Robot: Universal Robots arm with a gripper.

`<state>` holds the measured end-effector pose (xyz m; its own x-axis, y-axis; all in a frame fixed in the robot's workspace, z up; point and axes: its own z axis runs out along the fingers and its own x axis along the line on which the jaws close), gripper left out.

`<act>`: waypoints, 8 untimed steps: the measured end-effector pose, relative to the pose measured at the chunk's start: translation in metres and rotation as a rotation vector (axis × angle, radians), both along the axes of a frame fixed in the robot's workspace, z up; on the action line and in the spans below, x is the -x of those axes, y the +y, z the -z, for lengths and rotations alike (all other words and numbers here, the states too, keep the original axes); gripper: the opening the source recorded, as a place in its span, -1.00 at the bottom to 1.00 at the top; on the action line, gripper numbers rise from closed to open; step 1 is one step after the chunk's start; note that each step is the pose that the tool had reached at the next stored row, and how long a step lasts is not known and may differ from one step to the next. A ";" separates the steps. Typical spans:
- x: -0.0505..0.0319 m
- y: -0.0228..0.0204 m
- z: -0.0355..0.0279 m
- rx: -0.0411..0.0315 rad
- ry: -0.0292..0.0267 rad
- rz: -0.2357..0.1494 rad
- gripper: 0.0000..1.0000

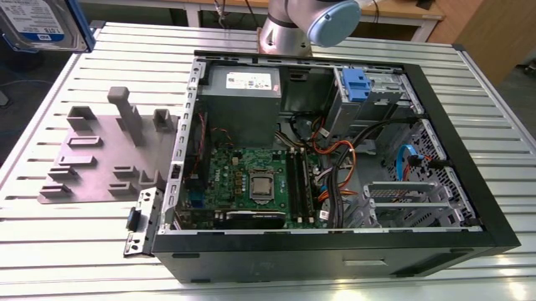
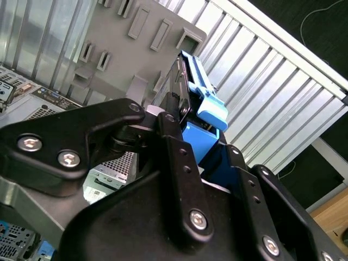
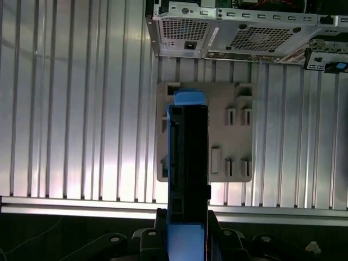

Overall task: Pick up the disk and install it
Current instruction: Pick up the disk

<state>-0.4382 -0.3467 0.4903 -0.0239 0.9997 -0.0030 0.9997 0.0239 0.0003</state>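
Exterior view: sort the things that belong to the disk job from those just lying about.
Job in hand: the disk, clamped in the gripper; the open computer case.
Lying about: the grey holder plate; the slatted table.

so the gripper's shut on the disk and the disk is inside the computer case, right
Not inside the computer case. The first wrist view shows the disk held in the air over the grey fixture plate, outside the case. The gripper is shut on the disk, as you said.
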 end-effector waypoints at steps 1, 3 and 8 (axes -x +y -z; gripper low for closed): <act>-0.0008 -0.0003 -0.0001 0.0001 0.0001 0.000 -0.27; -0.0020 -0.0009 0.0000 0.0001 0.0001 0.000 -0.27; -0.0035 -0.0041 0.0000 0.0023 0.0001 0.000 -0.27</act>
<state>-0.4347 -0.3508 0.4903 -0.0238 0.9997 -0.0053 0.9997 0.0238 0.0001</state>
